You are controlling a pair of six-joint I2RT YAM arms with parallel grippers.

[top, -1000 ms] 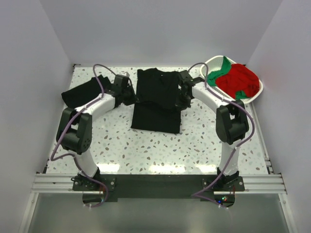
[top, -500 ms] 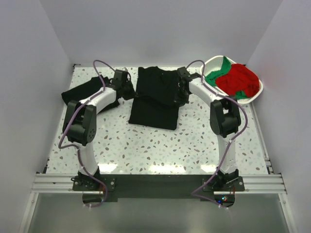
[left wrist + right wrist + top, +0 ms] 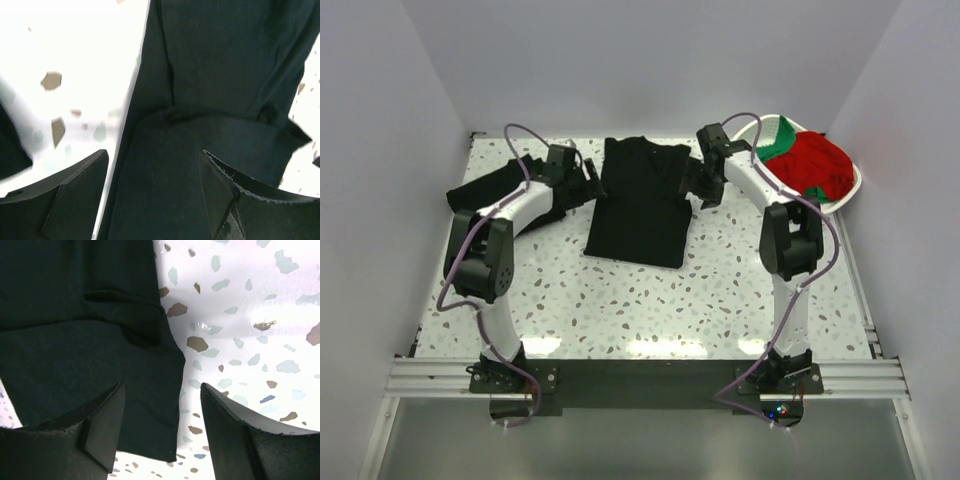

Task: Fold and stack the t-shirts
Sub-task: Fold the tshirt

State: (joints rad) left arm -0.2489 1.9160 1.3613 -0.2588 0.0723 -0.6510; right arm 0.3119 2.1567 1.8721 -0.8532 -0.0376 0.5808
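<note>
A black t-shirt [image 3: 640, 205] lies folded flat at the middle back of the table, its upper part doubled over. My left gripper [image 3: 591, 186] is open at its left edge. In the left wrist view the left gripper [image 3: 152, 167] hovers over the dark cloth [image 3: 220, 60] with nothing between its fingers. At the shirt's right edge my right gripper [image 3: 701, 188] is open. In the right wrist view the right gripper [image 3: 162, 397] straddles the shirt's corner [image 3: 75, 315] without gripping it. A second black t-shirt [image 3: 482, 190] lies at the far left.
A white lattice basket [image 3: 757, 124] stands at the back right, holding a red t-shirt [image 3: 812, 163] and a green one [image 3: 772, 143]. White walls close in the table on the left, back and right. The speckled tabletop [image 3: 640, 300] stretches toward the arm bases.
Both grippers have gone from shut to open and let go of the black t-shirt, which now lies flat. Both have shifted a little toward the back at the shirt's side edges.
</note>
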